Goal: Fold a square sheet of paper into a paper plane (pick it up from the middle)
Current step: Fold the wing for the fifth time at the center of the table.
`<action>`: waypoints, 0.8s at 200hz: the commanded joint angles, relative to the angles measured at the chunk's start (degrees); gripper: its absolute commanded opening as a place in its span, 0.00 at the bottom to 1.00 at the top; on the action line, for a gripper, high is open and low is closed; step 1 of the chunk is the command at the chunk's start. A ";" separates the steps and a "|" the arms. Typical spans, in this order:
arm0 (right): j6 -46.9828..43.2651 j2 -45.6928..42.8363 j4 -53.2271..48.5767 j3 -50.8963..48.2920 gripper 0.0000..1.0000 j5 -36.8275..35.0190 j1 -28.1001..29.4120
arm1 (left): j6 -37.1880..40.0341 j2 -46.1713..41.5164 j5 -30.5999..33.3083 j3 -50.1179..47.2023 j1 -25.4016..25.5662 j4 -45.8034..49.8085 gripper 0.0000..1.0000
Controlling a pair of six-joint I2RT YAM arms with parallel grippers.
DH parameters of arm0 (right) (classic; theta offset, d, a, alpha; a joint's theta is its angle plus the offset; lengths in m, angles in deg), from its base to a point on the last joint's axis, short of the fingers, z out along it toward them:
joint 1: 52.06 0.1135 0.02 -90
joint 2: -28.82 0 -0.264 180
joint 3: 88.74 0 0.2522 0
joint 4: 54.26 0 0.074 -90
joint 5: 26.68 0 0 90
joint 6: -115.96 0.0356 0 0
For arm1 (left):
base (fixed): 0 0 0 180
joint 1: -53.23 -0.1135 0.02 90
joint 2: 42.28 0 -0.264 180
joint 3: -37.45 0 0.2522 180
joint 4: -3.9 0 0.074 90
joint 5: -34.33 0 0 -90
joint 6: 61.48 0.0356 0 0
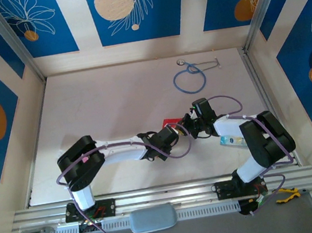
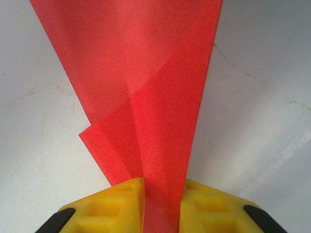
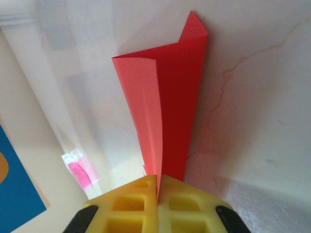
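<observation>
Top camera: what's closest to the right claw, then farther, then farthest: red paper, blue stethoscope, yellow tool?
From the right gripper:
1. Red paper, pinched in it, mid-table.
2. Blue stethoscope, at the table's back.
3. Yellow tool, on the front rail, far right.

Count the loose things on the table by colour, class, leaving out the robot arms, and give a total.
Red: 1, the folded sheet of paper, held between the left gripper and the right gripper.
Blue: 1, the stethoscope.
Clear with blue and yellow: 1, a small packet by the right arm.
Total: 3
</observation>
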 commanded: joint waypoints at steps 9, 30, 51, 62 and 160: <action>-0.46 -1.51 -1.79 0.36 0.00 0.93 -0.29 | 0.60 0.49 0.81 1.12 0.58 0.37 0.20; -1.03 -1.71 -2.45 0.38 0.01 0.84 -0.36 | 0.71 0.34 0.81 1.11 0.58 0.39 0.17; -1.74 -2.03 -3.12 0.48 0.03 0.59 -0.45 | 0.83 0.49 0.58 1.20 0.58 0.54 0.16; -2.15 -2.16 -3.74 0.54 0.05 0.51 -0.43 | 0.84 0.52 0.34 1.28 0.58 0.53 0.16; -11.53 -11.19 -18.52 0.48 0.40 -4.60 -4.56 | -0.38 2.20 -4.93 1.64 0.41 -0.18 0.12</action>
